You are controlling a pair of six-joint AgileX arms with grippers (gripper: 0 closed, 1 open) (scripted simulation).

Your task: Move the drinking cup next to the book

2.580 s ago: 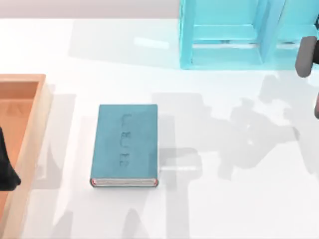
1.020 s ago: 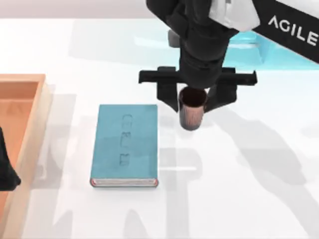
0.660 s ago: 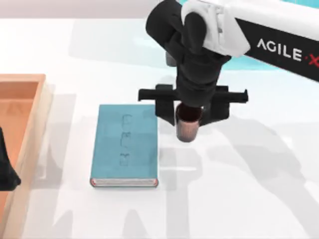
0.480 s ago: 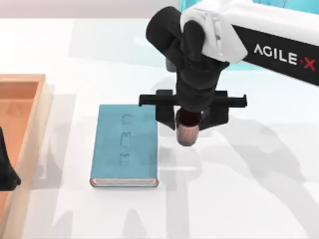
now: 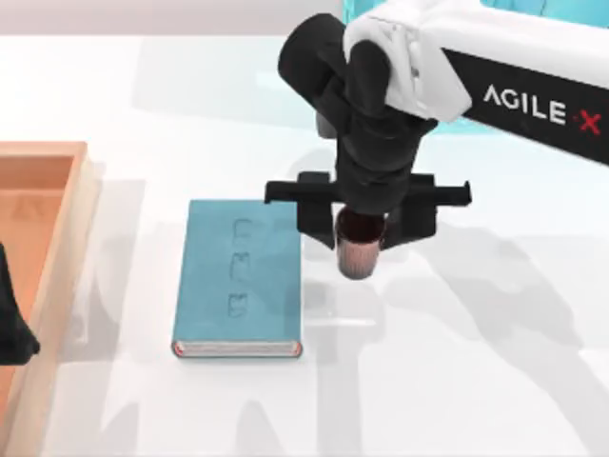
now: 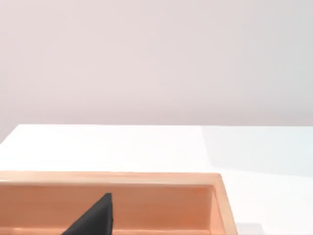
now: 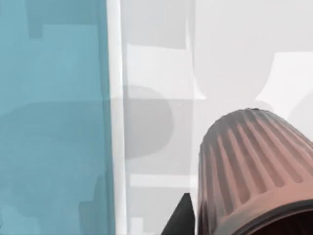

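Gripping drinking cup (image 5: 360, 249), right end effector (image 5: 362, 238) beneath "AGILE X".

Black-and-white arm (image 5: 447, 57), "AGILE·X" lettering

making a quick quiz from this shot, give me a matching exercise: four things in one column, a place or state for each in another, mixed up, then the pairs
Things
1. drinking cup
2. book
3. wooden tray
4. light-blue shelf unit

Places or states
A. at the table's left edge
B. lying flat, cover up
C. at the table's far side, behind the right arm
D. held in the right tool, just right of the book

Pairs: 1-D, 2-B, 3-A, 4-C
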